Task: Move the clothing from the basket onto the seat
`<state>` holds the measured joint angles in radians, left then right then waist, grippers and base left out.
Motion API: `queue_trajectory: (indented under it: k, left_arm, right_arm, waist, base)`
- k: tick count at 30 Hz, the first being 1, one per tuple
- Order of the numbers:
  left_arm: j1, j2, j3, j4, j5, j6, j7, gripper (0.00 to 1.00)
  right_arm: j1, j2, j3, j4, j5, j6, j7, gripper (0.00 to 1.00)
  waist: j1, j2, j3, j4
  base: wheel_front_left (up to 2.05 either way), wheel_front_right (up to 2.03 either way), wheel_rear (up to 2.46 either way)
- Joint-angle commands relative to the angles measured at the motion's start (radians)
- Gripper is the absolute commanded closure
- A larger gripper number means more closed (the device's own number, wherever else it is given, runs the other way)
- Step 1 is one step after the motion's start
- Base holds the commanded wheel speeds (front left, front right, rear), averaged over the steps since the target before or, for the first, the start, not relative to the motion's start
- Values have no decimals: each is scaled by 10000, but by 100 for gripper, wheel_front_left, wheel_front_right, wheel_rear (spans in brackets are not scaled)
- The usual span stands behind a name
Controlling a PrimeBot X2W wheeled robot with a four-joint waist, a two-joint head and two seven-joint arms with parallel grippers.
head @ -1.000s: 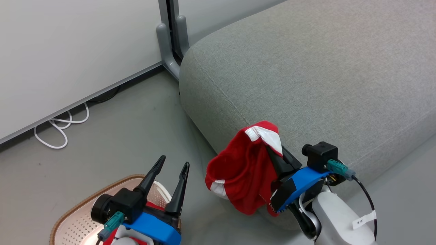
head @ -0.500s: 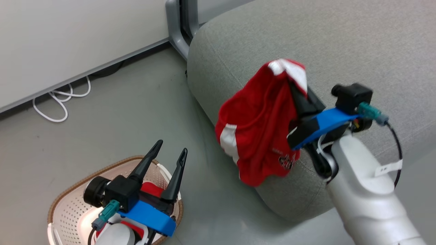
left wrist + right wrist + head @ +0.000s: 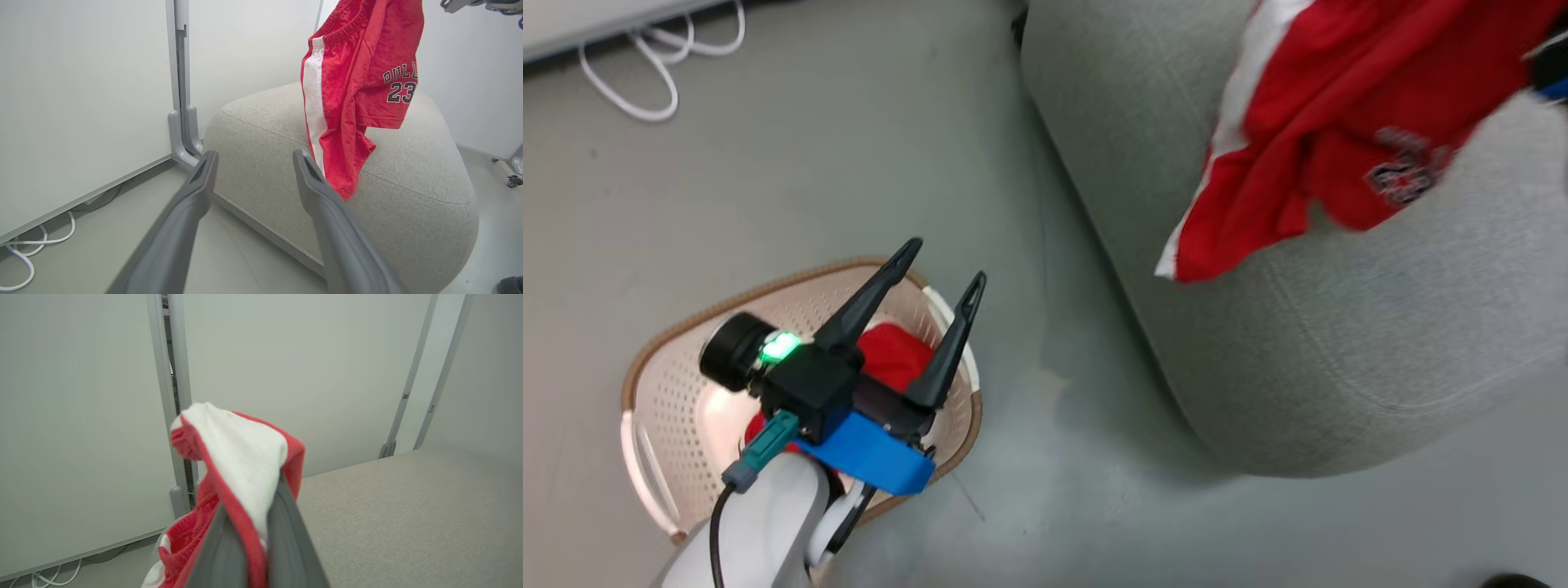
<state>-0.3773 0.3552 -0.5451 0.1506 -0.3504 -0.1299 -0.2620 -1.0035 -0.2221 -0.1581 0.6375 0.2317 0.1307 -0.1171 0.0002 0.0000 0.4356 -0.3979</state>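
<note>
1. Right gripper (image 3: 253,506) has its two dark fingers pressed together on a fold of a bright red fabric garment (image 3: 241,457) with a white stripe, and holds it up over the large light grey upholstered seat (image 3: 408,506).
2. Left gripper (image 3: 947,260) is spread wide and empty, its fingers slanting out above the cream-white perforated plastic basket (image 3: 670,384) with a brown woven-look rim.
3. The basket stands on the grey floor (image 3: 849,163) near the seat's rounded corner. A white cable (image 3: 637,90) loops by the wall, and a grey post (image 3: 182,102) rises behind the seat.
4. The red garment hangs from the right gripper over the seat's corner; whether its hem touches the cushion cannot be told.
5. A second red garment (image 3: 890,355) lies inside the basket, under the left gripper and clear of its fingers.
</note>
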Motion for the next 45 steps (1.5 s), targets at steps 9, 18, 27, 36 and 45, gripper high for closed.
queue_trajectory:
  k: [9, 18, 27, 36, 45]
  left_arm:
    - [-1039, 594, -232, -821, 90, -5, 49, 0]
    - [-1300, 1072, 55, -1638, 187, 206, 309, 0]
    - [-1667, 1025, -187, -1981, 445, 206, 317, 0]
    - [-1770, 1072, -228, -1976, 413, 245, 257, 0]
    - [-1723, 980, -271, -1820, 321, 293, 186, 0]
  right_arm:
    - [-1369, -1605, -2644, -232, -534, 1, 134, 100]
    - [-1510, -1841, -3585, -226, -1005, 1, 607, 100]
    - [-792, -1163, -4333, 785, -1219, 1, -179, 100]
    - [-933, -1035, -4693, 2195, -1562, 1, -880, 100]
    - [-1123, -1175, -4630, 2965, -1762, 1, -1243, 22]
  waist:
    - [-2, 0, 1846, 881]
    - [-2, 0, 2697, 864]
    - [-2, 0, 3464, 1055]
    - [-2, 0, 3695, 1211]
    - [-2, 0, 3505, 1282]
  base:
    - [0, 0, 0]
    - [0, 0, 0]
    - [0, 0, 0]
    - [0, 0, 0]
    - [0, 0, 0]
